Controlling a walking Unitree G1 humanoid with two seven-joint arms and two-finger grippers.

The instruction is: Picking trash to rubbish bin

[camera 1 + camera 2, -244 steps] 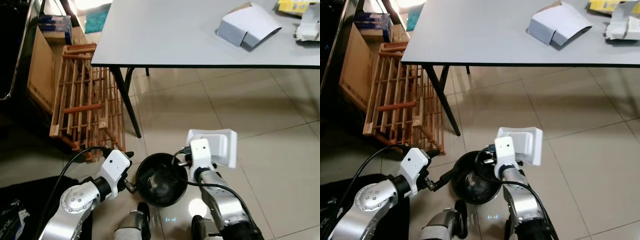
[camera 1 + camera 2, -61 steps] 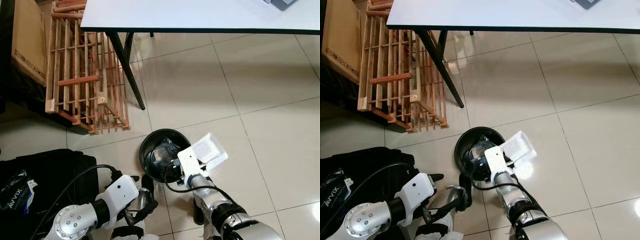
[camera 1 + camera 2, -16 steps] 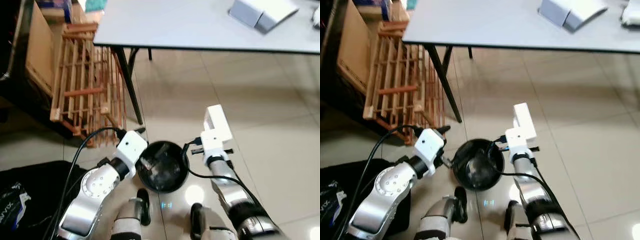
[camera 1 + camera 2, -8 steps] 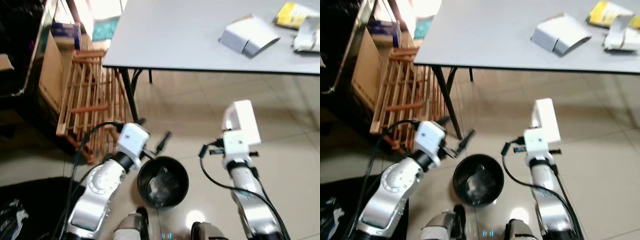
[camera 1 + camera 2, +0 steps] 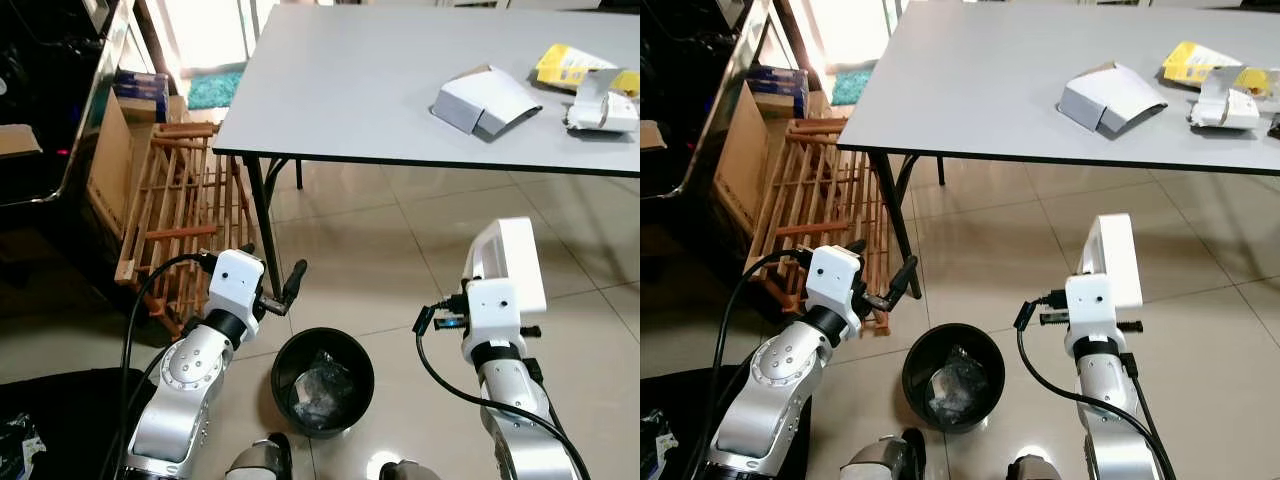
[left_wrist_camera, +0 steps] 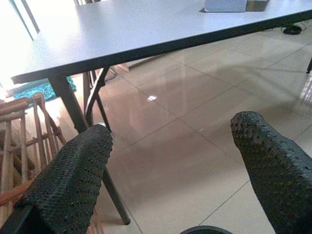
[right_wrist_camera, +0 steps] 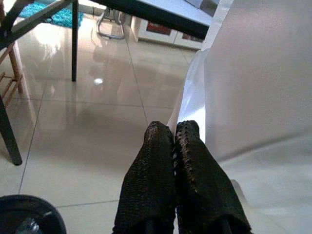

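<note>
A black rubbish bin [image 5: 322,380] with crumpled wrapping inside stands on the tiled floor between my arms. My right gripper [image 7: 174,130] is shut on the edge of a white plastic tray [image 5: 510,258], held upright above the floor to the right of the bin. My left gripper [image 6: 168,126] is open with nothing in it, raised above and left of the bin, near the table leg [image 5: 262,225]. On the grey table [image 5: 350,90] lie a white cardboard box [image 5: 487,100], a yellow packet [image 5: 565,65] and a white carton [image 5: 598,110].
A wooden slatted rack [image 5: 170,215] and a cardboard box [image 5: 105,165] stand to the left beside dark furniture. A black bag [image 5: 60,420] lies on the floor at the near left. Bare tiles stretch out to the right under the table.
The camera has tilted up, so more of the table shows. Both arms have risen above the bin; the left gripper has left the bin's rim, and the right still holds the white tray.
</note>
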